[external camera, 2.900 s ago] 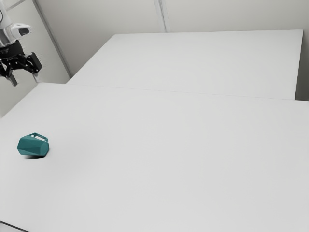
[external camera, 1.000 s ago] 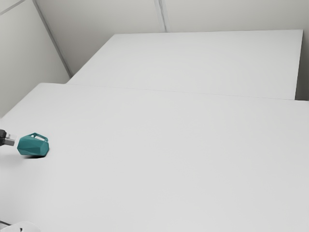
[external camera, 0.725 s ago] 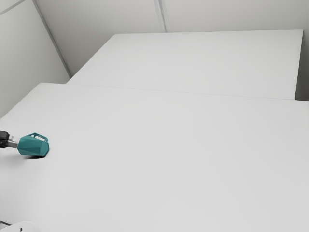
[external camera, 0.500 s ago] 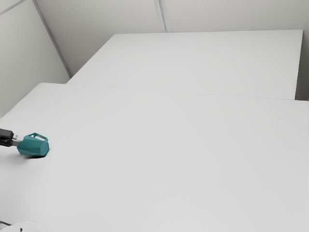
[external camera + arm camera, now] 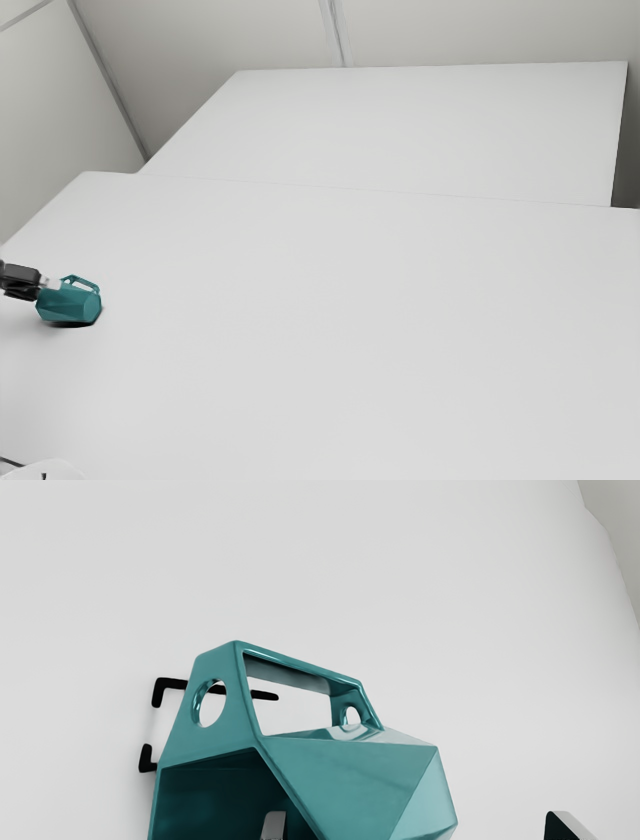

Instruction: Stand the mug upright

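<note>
One black two-finger gripper [image 5: 49, 286] reaches in from the exterior view's left, its fingertips at the near end of a teal faceted mug [image 5: 68, 306]. Below them, by the bottom edge, sit a dark cable [image 5: 10, 461] and a white rounded part [image 5: 50, 470]. The mug lies on its side on the white table [image 5: 330, 330], its handle raised and its mouth toward the gripper. Farther to the exterior view's right, a second white surface [image 5: 420, 130] stretches behind the table.

In the wrist view, black angular strips [image 5: 172, 683] show past the handle [image 5: 300, 665]; what they are, I cannot tell. The fingers [image 5: 274, 826] stand wide apart: one overlaps the mug's dark mouth, though its depth is unclear, and the other is outside, apart from the faceted wall.
</note>
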Available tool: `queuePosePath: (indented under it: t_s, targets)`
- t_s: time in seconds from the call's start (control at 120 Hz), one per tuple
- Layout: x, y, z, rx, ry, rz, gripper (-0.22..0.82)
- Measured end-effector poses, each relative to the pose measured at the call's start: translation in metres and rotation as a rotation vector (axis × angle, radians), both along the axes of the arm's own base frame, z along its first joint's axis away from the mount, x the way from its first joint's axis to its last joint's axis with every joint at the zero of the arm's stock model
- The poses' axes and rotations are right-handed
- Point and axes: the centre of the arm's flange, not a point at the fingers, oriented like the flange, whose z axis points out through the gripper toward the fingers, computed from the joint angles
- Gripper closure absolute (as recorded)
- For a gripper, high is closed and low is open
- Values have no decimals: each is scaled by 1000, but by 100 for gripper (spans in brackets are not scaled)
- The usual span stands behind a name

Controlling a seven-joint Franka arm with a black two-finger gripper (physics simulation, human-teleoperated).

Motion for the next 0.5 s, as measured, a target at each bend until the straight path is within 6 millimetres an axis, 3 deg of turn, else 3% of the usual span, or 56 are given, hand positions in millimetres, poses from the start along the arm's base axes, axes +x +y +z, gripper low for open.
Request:
queuePosePath:
  t_s: [0.375, 0.5]
  targets:
    - [0, 0, 3, 0, 0, 0, 58]
    - [0, -1, 7, 6, -3, -3, 66]
